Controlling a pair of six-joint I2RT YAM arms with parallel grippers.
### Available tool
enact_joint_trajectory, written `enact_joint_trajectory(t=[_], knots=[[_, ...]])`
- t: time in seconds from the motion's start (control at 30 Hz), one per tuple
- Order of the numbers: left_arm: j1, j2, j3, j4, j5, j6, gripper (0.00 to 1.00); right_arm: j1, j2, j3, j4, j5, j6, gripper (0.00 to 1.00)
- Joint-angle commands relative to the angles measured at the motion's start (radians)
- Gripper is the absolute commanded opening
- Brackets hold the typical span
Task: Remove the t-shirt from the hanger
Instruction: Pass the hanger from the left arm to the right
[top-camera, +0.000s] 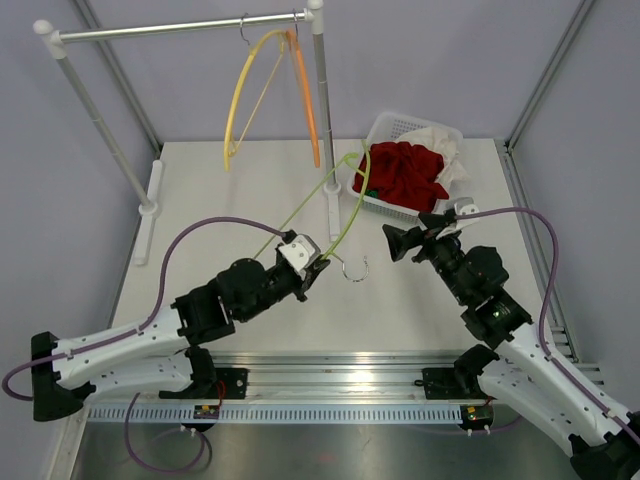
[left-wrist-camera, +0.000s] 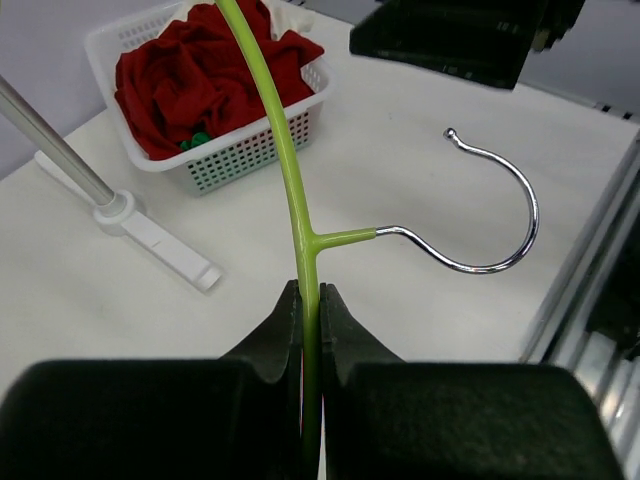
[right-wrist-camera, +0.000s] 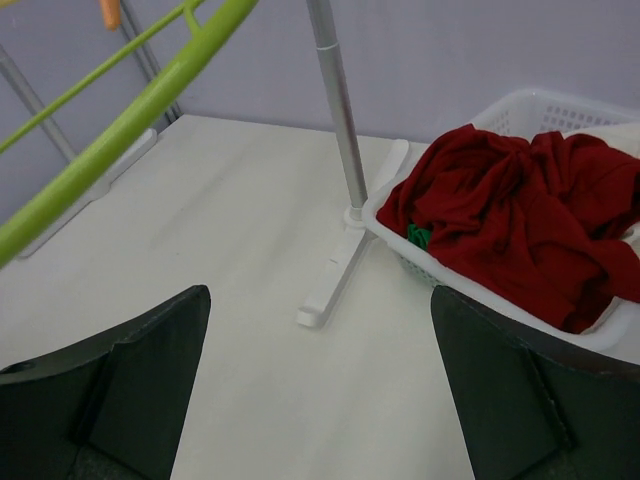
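Observation:
A bare green hanger (top-camera: 345, 215) with a metal hook (top-camera: 352, 270) is held above the table by my left gripper (top-camera: 318, 266), which is shut on its green bar near the hook. The left wrist view shows the bar (left-wrist-camera: 280, 130) pinched between my gripper's jaws (left-wrist-camera: 311, 300). The red t-shirt (top-camera: 400, 172) lies crumpled in the white basket (top-camera: 395, 127) at the back right, off the hanger. It also shows in the left wrist view (left-wrist-camera: 205, 70) and the right wrist view (right-wrist-camera: 520, 210). My right gripper (top-camera: 398, 243) is open and empty, in front of the basket (right-wrist-camera: 560, 105).
A clothes rack rail (top-camera: 180, 27) crosses the back, with a yellow hanger (top-camera: 245, 90) and an orange hanger (top-camera: 305, 95) on it. The rack's right post (top-camera: 322, 110) and foot (top-camera: 333, 205) stand beside the basket. Light cloth lies under the red shirt.

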Motion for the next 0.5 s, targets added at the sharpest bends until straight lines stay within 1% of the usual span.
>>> enact_joint_trajectory(t=[0.0,0.07,0.1,0.13,0.2,0.27,0.37,0.47], knots=[[0.004,-0.079,0.033,0.058,0.048,-0.13,0.0,-0.004,-0.022,-0.026,0.199,-0.074,-0.196,1.0],[0.007,-0.113,0.017,0.073,0.054,-0.213,0.0,-0.002,-0.03,-0.054,0.254,-0.119,-0.233,0.99],[0.009,-0.117,0.012,0.074,0.055,-0.244,0.0,-0.002,-0.048,-0.067,0.275,-0.136,-0.282,0.99],[0.009,-0.122,0.013,0.07,0.051,-0.308,0.0,-0.002,-0.061,-0.104,0.296,-0.169,-0.306,0.99],[0.012,-0.139,0.012,0.064,0.049,-0.384,0.0,-0.002,-0.096,-0.173,0.392,-0.176,-0.36,0.99],[0.011,-0.156,0.007,0.056,0.061,-0.423,0.0,-0.002,-0.104,-0.204,0.48,-0.19,-0.377,1.0],[0.012,-0.218,-0.028,0.062,0.067,-0.498,0.0,-0.002,-0.079,-0.204,0.485,-0.263,-0.394,1.0],[0.014,-0.31,-0.1,0.091,0.057,-0.584,0.0,-0.002,-0.05,-0.198,0.488,-0.323,-0.402,0.99]])
